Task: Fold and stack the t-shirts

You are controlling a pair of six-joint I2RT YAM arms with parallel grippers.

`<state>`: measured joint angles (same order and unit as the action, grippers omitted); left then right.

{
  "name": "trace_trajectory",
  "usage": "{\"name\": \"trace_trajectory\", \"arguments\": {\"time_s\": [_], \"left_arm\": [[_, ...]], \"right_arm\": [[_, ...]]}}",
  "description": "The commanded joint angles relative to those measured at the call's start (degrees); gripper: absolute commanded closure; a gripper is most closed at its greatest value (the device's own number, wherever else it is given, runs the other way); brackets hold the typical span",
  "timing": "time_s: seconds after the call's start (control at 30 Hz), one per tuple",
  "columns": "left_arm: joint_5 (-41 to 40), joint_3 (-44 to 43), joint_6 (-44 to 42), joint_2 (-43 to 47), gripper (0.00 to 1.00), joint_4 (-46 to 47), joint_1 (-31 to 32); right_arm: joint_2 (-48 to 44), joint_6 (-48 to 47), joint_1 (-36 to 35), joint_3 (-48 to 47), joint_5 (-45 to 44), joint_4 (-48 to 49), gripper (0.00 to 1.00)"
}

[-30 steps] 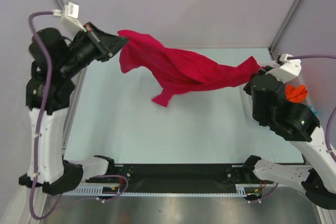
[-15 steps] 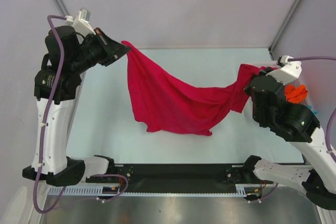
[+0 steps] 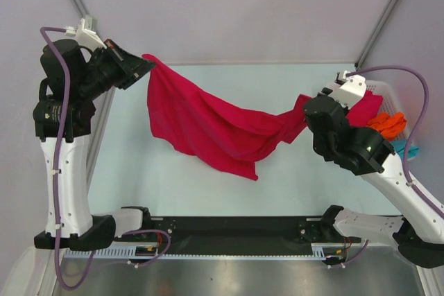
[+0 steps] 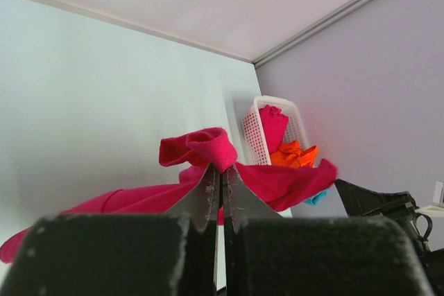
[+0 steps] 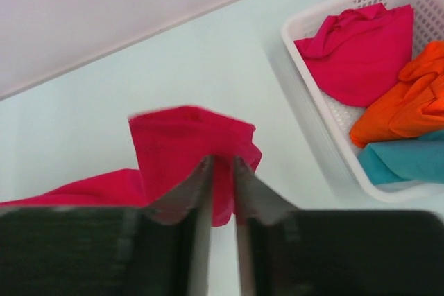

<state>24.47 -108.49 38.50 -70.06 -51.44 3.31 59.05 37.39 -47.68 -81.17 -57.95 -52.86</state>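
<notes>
Left gripper (image 4: 220, 171): clamps shirt (image 3: 208, 126) corner.
Right gripper (image 5: 222, 164): nearer left now, releasing opposite corner.
Shirt: sags between them; not yet flat.

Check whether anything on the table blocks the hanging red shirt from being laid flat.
Nothing visible does: the table under the red shirt is bare, and the basket sits off to the right.

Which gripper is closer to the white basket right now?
Right. The right gripper hangs just beside the white basket; the left gripper is across the table, above its far left corner.
</notes>
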Motion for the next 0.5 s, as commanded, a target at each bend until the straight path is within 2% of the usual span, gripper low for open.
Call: {"name": "trace_trajectory", "arguments": {"time_s": [0.0,0.13,0.33,0.43,0.47], "left_arm": [[3.7,1.2,0.2,1.2,1.00,4.1,-1.0],[4.3,2.8,0.4,1.1,1.00,5.2,-1.1],[5.0,4.7,0.3,0.8,1.00,6.3,-1.2],[5.1,5.3,0.3,0.8,1.00,6.6,-1.3],[5.1,5.3,0.3,0.7,1.00,6.7,-1.3]], "right_arm": [[-0.2,2.1,-0.2,-0.6,-0.8,-0.1,0.71],[0.5,2.3,-0.2,-0.7,-0.7,-0.1,0.64],[2.5,1.9,0.2,-0.3,0.0,0.7,0.64],[3.7,1.0,2.4,1.4,4.1,2.8,0.58],[3.9,0.6,5.6,3.7,6.7,4.8,0.50]]}}
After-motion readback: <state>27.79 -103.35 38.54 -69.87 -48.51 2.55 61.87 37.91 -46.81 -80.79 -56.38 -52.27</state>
